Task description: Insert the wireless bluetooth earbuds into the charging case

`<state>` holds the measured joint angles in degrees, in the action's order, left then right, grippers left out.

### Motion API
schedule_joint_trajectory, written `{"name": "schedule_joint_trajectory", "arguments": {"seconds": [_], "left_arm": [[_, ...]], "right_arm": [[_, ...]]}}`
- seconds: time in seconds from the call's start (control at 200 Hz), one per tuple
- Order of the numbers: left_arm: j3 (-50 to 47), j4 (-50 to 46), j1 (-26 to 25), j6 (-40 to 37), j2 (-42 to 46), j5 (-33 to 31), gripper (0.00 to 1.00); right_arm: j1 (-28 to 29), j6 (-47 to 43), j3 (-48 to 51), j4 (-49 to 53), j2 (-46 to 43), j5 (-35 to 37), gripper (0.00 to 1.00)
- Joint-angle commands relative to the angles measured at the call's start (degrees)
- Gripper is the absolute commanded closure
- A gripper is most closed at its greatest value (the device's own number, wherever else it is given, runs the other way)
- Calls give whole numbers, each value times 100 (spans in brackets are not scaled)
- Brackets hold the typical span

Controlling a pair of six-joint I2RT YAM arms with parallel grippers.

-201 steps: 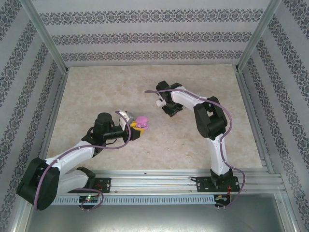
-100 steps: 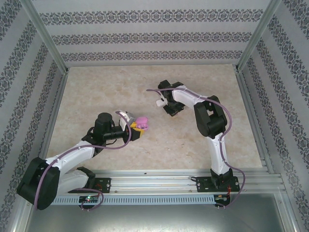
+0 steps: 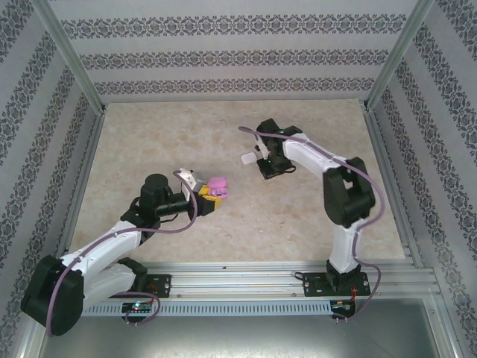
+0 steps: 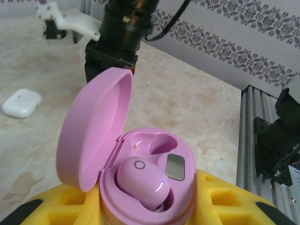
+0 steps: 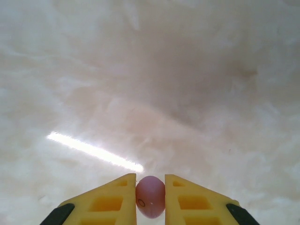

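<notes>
Over on the left side, around 8 o'clock from the middle of the table (image 3: pixel 313 216) in the top view, the left gripper (image 3: pixel 207 192) is clamped on the pink charging case (image 4: pixel 185 197). The case sits wedged between its yellow fingers (image 4: pixel 225 201).

The lid (image 4: pixel 93 126) is flipped up and stands at the 9 o'clock side of the body in the left wrist view. One pink earbud (image 4: pixel 140 180) is already seated in the case, in the slot at 6 o'clock. The other socket (image 4: pixel 157 143), at 12 o'clock, is bare, and there's a little grey window (image 4: pixel 176 166) at 3 o'clock between the two.

Moving right, a closed white case (image 4: pixel 21 103) lies flat on the marble. From above it's at about 12 o'clock from table centre, just beside the right arm's tip.

Then the right gripper (image 5: pixel 150 180), roughly 1 o'clock from centre, is pointed down at the tabletop. It's pinched tight on the second earbud (image 5: pixel 150 199), which is also pink, with a tiny ring mark on it. That bud is squeezed between both yellow pads and is well apart from the pink case.
</notes>
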<state>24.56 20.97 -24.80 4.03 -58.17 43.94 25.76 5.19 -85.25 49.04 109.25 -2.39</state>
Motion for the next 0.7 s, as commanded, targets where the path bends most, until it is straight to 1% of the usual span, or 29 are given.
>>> {"name": "schedule_joint_trajectory", "arguments": {"seconds": [0.0,0.14,0.28,0.38,0.53,0.694], "left_arm": [[-12,54,-64,141,259,241,77],[-67,122,-76,335,396,371,77],[49,74,-133,475,491,449,77],[20,132,-232,526,521,418,77],[10,276,-440,641,424,407,77],[149,286,-570,662,319,431,78]], "right_arm": [[106,615,557,-321,-887,-638,83],[422,1093,1244,-578,-2000,-1020,83],[1035,1705,1643,-803,-3085,-1103,83],[1512,2127,1731,-1030,-3659,-1028,82],[2109,2515,1709,-1286,-4074,-884,82],[2458,2756,1726,-1575,-4090,-927,81]]}}
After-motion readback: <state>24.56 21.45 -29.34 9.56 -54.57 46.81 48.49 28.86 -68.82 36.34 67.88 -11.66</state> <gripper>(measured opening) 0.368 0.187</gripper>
